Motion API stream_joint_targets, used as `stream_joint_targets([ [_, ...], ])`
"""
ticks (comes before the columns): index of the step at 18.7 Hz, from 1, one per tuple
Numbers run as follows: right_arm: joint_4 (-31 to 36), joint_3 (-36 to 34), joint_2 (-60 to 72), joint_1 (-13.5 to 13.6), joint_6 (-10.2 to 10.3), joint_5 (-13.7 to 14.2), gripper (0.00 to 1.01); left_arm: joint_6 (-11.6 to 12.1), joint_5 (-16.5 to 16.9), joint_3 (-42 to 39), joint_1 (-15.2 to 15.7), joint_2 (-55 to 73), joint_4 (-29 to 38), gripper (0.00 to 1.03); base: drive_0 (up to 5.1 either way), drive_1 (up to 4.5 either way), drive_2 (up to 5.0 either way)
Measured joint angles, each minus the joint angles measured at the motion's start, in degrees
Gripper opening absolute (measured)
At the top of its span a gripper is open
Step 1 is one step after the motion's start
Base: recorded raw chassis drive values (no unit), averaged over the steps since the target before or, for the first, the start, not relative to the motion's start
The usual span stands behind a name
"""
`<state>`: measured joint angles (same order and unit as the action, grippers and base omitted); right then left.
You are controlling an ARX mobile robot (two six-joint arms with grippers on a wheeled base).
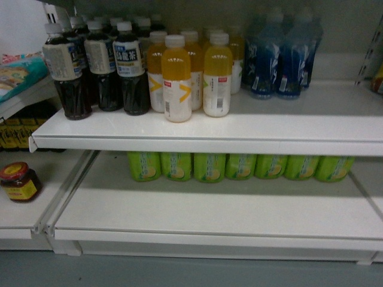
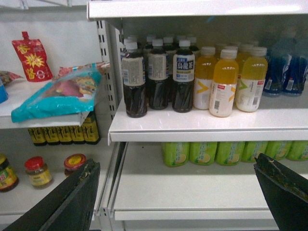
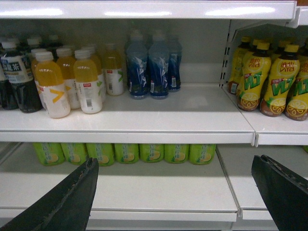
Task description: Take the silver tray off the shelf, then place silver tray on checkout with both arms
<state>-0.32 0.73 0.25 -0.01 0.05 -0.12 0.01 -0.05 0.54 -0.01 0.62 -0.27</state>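
No silver tray shows on the shelf among the bottles; both grippers gape wide and empty, so search other boards before reaching

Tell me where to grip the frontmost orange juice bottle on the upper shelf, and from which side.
Grip the orange juice bottle at its shoulder below the white cap, coming level from the front. It stands upright ahead of its row, front free; neighbours crowd its sides, and the shelf board overhead blocks a top approach.
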Motion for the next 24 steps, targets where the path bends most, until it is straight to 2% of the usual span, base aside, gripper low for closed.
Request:
stream_joint_targets([
  [24, -0.04, 0.00, 0.00, 0.00, 0.11, 0.11, 0.98, 0.02, 0.04, 0.00, 0.00, 0.00, 0.02, 0.98, 0.0, 0.00, 0.0],
])
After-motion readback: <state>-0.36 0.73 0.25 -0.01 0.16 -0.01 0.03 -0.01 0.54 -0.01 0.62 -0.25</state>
